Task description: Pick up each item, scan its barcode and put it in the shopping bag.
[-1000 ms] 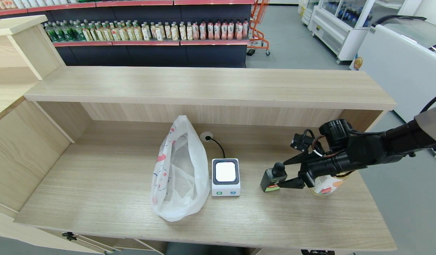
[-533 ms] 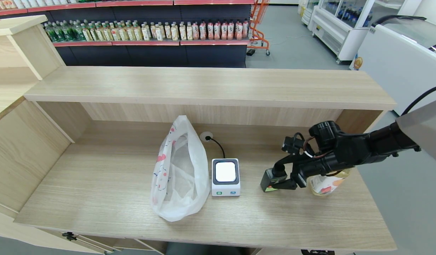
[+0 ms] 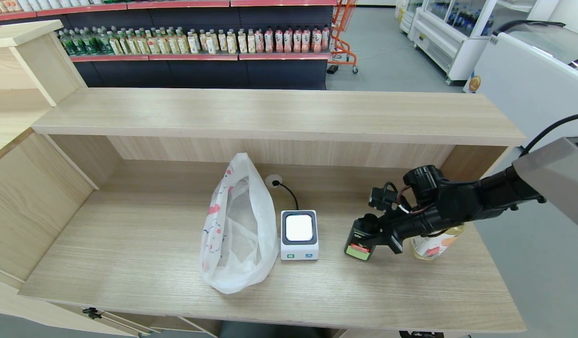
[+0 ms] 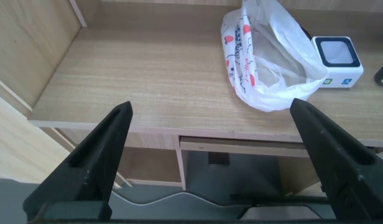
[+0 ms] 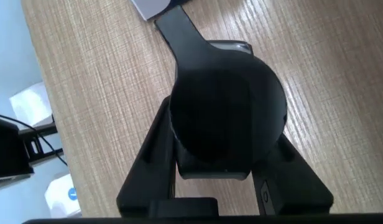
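The right gripper (image 3: pixel 369 233) had its fingers clamped on the little black bottle (image 3: pixel 358 249), which leaned a bit, down at the wooden counter (image 3: pixel 129 244) just right of the scanner (image 3: pixel 299 234). Couldn't tell if it was actually off the surface. The white shopping bag (image 3: pixel 237 225) slumped open right beside the scanner's other side. A bigger, paler bottle (image 3: pixel 432 244) stood behind that arm. The left gripper (image 4: pixel 210 109) hung out past the counter's front edge, fingers spread wide.

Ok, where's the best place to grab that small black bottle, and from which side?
Take the small black bottle high up, by the body just below its round cap, jaws on either side, coming in slanting down from the robot's right, where the right gripper is. It stands cap up, and the scanner sits on its left.
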